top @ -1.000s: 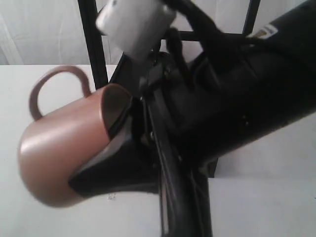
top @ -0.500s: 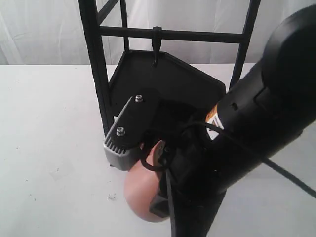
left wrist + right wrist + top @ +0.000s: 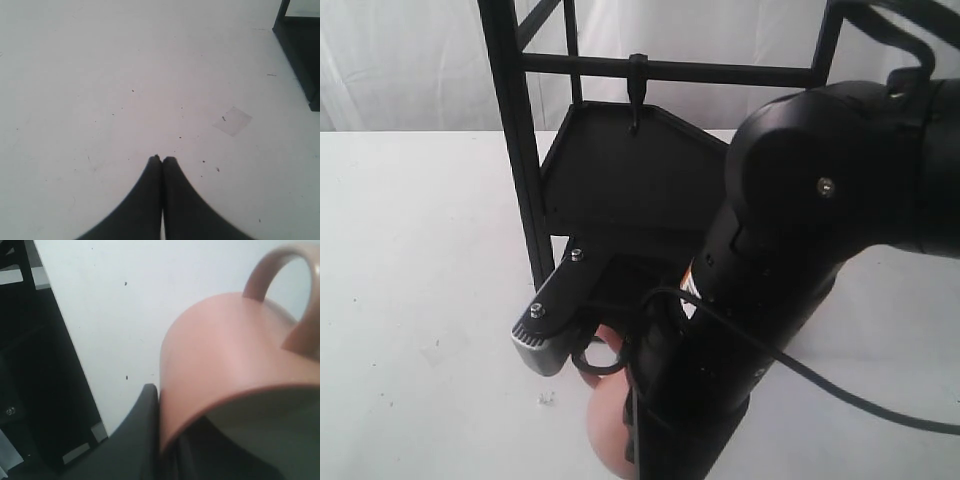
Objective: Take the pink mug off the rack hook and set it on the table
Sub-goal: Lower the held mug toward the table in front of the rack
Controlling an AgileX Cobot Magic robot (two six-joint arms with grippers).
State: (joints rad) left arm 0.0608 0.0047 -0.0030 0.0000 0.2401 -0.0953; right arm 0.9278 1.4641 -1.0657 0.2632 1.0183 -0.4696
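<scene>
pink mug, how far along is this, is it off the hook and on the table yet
Done: the rack hook hangs bare; the pink mug is off it. In hand: the right gripper grips its rim, low before the rack. Left: set it on the table and release; whether it touches yet is unclear. The left gripper is shut, holding nothing.

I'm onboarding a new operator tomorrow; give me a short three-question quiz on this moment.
1. True or false: the rack hook is bare.
2. The pink mug is: A) hanging from the rack, B) gripped at its rim by the right gripper, C) lying free on the table.
3. Is the left gripper open or shut?
Key: 1 true; 2 B; 3 shut.
</scene>
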